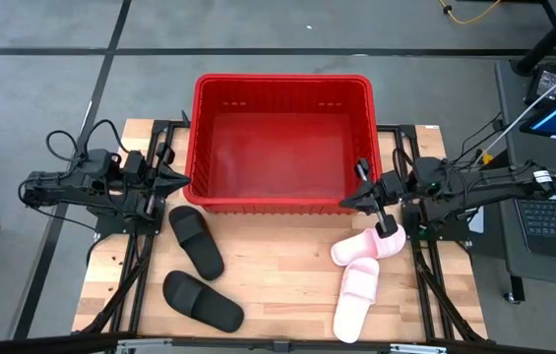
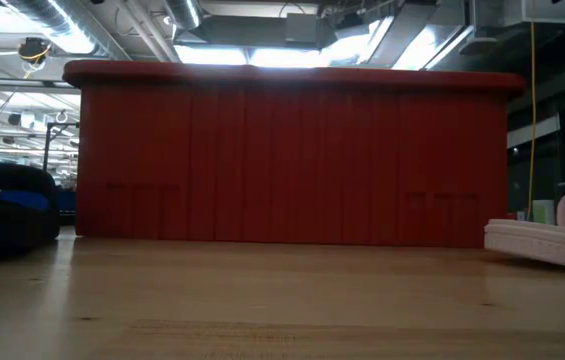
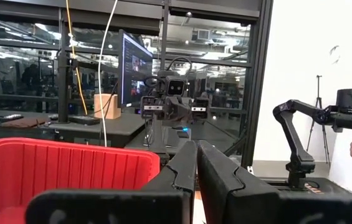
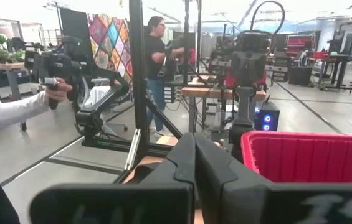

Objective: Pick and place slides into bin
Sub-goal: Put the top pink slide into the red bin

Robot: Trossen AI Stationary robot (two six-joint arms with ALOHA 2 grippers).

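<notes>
The red bin (image 1: 282, 143) stands at the table's far middle; it fills the low view (image 2: 292, 150). Two black slides lie flat on their soles at the near left, one (image 1: 197, 241) nearer the bin and one (image 1: 202, 300) nearer the front edge. Two pink slides (image 1: 368, 246) (image 1: 356, 295) lie at the near right, the nearer one partly over the farther one. My left gripper (image 1: 183, 180) is shut and empty beside the bin's left wall. My right gripper (image 1: 348, 204) is shut and empty at the bin's near right corner, just beyond the pink slides.
Bare wooden tabletop (image 1: 278, 265) lies between the black and the pink slides. Dark frame rails (image 1: 135, 265) run along both sides of the table. A person's hand (image 4: 54, 87) holds a device beyond the table, and another person (image 4: 157, 62) stands farther off.
</notes>
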